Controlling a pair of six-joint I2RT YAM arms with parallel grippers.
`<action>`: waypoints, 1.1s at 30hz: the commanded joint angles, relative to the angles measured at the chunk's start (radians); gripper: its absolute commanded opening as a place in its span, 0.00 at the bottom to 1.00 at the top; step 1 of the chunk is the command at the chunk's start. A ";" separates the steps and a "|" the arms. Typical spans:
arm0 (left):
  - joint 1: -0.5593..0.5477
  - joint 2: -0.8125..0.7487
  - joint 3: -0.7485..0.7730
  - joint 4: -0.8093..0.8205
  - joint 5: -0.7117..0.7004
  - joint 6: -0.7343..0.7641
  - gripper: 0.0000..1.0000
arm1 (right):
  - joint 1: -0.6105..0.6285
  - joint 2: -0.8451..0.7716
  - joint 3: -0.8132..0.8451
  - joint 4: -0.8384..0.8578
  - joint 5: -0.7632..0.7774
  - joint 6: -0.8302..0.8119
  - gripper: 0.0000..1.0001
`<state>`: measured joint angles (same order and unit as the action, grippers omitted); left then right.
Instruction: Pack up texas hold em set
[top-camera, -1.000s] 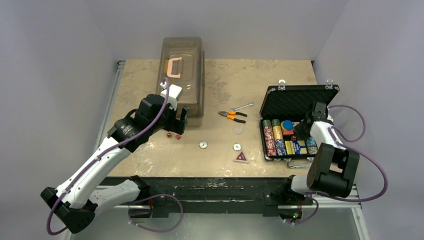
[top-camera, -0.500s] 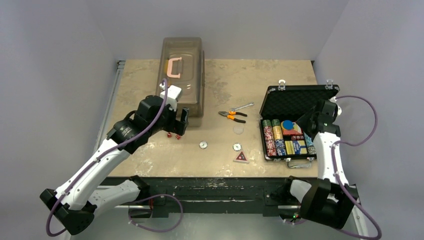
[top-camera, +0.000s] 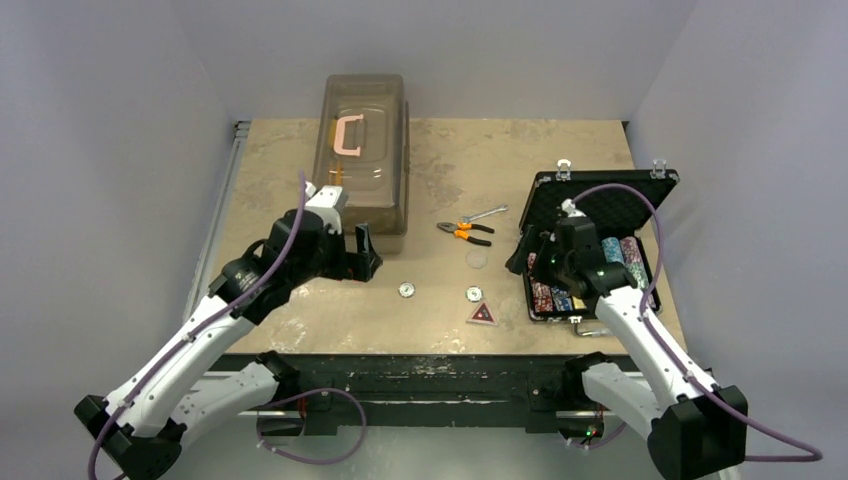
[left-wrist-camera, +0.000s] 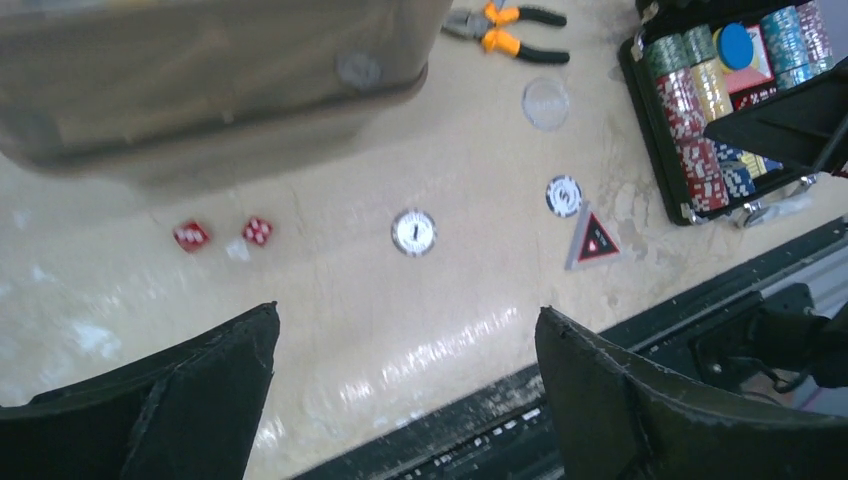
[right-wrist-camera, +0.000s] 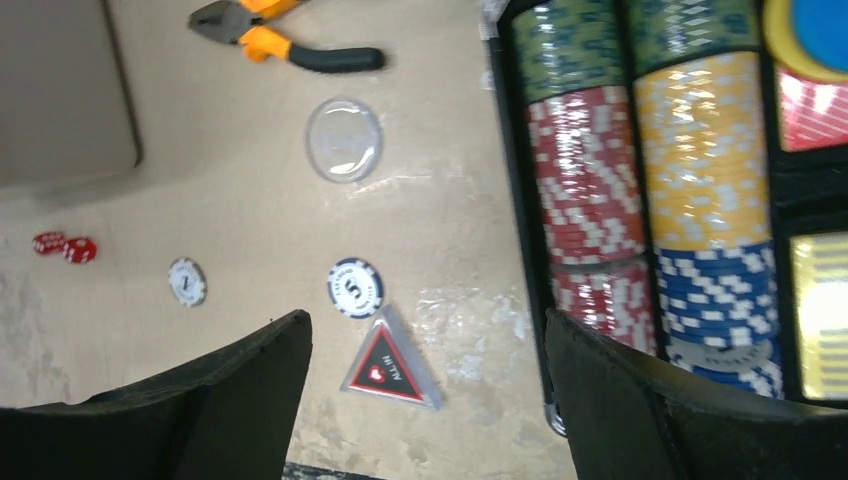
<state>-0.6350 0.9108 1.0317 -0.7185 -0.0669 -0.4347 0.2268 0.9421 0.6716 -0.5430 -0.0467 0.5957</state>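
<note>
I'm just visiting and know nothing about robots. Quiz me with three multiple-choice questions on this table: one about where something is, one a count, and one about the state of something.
1. Where is the red triangle token?
A) inside the black case
B) on the table, left of the case in the top view
C) on the floor

2. How many red dice lie on the table?
A) one
B) four
C) two

3. The case is:
A) open, lid up, poker chips showing
B) shut and latched
C) upside down

Answers:
1 B, the token lies on bare table beside the case.
2 C, the left wrist view shows a pair side by side.
3 A, the lid stands raised behind the rows of chips.
</note>
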 joint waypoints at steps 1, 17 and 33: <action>0.008 -0.133 -0.200 0.029 0.030 -0.335 0.93 | 0.104 0.008 0.011 0.137 -0.026 -0.037 0.86; 0.031 0.132 -0.478 0.377 -0.294 -0.625 0.65 | 0.213 0.037 -0.092 0.322 -0.126 -0.099 0.87; 0.035 0.379 -0.498 0.619 -0.460 -0.668 0.45 | 0.213 -0.022 -0.108 0.288 -0.100 -0.123 0.88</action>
<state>-0.6079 1.2724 0.5270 -0.1719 -0.4484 -1.0695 0.4339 0.9604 0.5640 -0.2569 -0.1574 0.5026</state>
